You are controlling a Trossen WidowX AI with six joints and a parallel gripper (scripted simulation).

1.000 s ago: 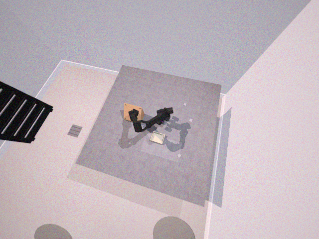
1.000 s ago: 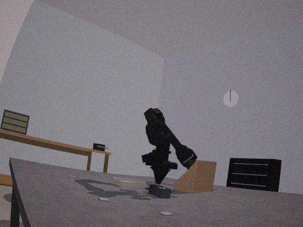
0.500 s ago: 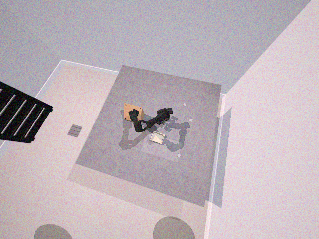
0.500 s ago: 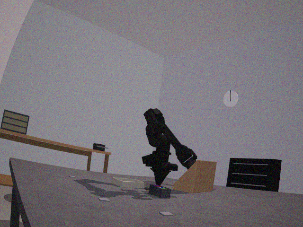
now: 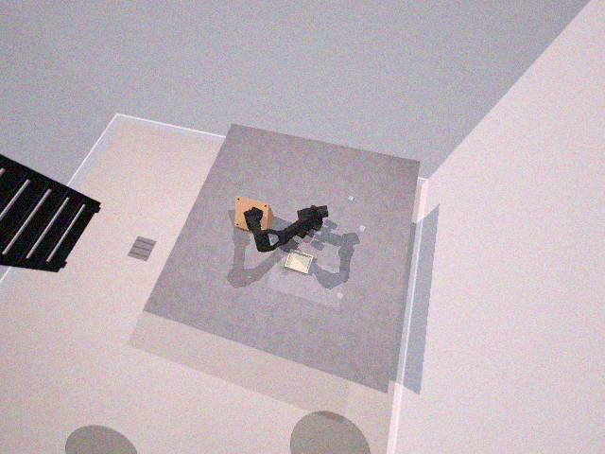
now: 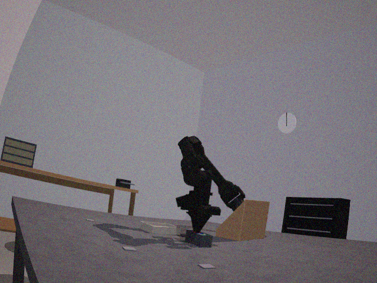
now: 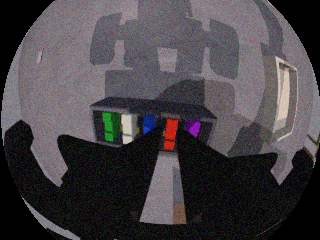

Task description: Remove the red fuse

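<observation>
The red fuse (image 7: 171,134) stands in the dark fuse block (image 6: 198,239) (image 7: 112,103), between the blue fuse (image 7: 149,123) and the purple fuse (image 7: 193,128). The white fuse (image 7: 128,126) and green fuse (image 7: 110,126) are farther left in the wrist view. My gripper (image 6: 197,232) (image 7: 169,132) points down, its tips just at the tops of the fuses. It is open by a narrow gap, and the red fuse shows between the fingertips. Whether they touch it cannot be told. The pale tray (image 5: 296,270) (image 6: 164,230) stands off to the right in the wrist view.
An orange-tan wedge-shaped block (image 5: 240,215) (image 6: 254,220) stands by the arm's base. Small white flat squares (image 5: 351,198) (image 6: 207,266) lie on the grey table (image 5: 293,165) (image 6: 289,259). The arm hides the fuse block in the top view.
</observation>
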